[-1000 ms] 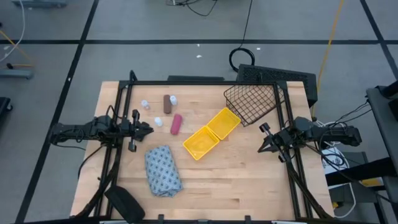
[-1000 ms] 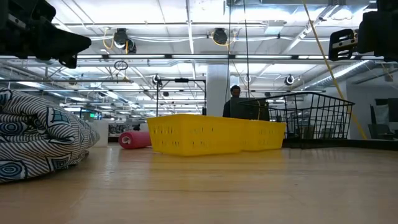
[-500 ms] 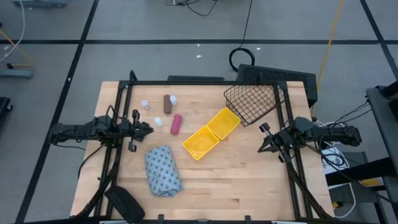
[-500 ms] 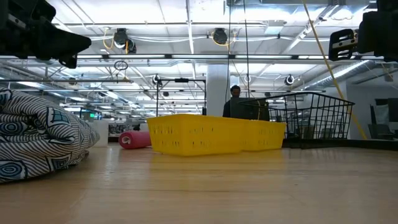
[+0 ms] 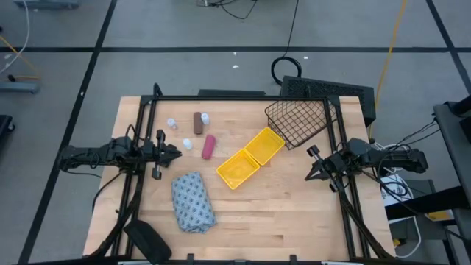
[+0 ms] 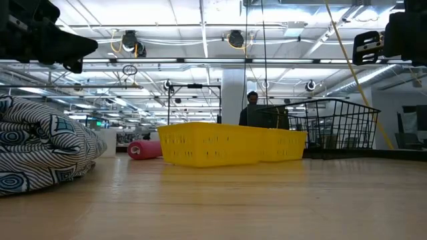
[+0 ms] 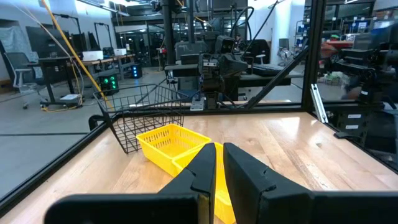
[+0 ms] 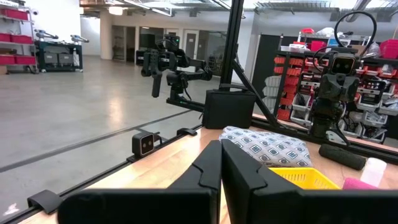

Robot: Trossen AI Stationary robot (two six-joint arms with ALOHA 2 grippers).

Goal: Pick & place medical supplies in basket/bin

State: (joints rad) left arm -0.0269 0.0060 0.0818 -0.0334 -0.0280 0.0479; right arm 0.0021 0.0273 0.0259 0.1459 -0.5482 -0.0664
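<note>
The grey-blue patterned cloth bundle (image 5: 193,201) (image 6: 40,147) (image 8: 267,146) lies near the table's near-left corner. The pink cylinder (image 5: 208,146) (image 6: 143,149), the brown cylinder (image 5: 197,123) and tiny white bottles (image 5: 171,124) (image 5: 205,118) (image 5: 187,144) lie on the far-left part. The yellow two-compartment bin (image 5: 250,157) (image 6: 227,143) (image 7: 168,140) sits mid-table, next to the black wire-mesh basket (image 5: 300,120) (image 6: 333,127) (image 7: 143,112). My left gripper (image 5: 179,153) (image 7: 219,163) hovers shut at the left side, beside the bottles. My right gripper (image 5: 309,168) (image 8: 221,158) hovers shut at the right side. Neither touches anything.
A flat black box (image 5: 327,92) sits at the far-right corner behind the basket. A dark oblong object (image 5: 147,239) lies at the near-left edge. Black frame rails (image 5: 140,147) (image 5: 342,147) run along both sides. Bare wood shows between bundle and right gripper. A person (image 6: 252,100) stands beyond the table.
</note>
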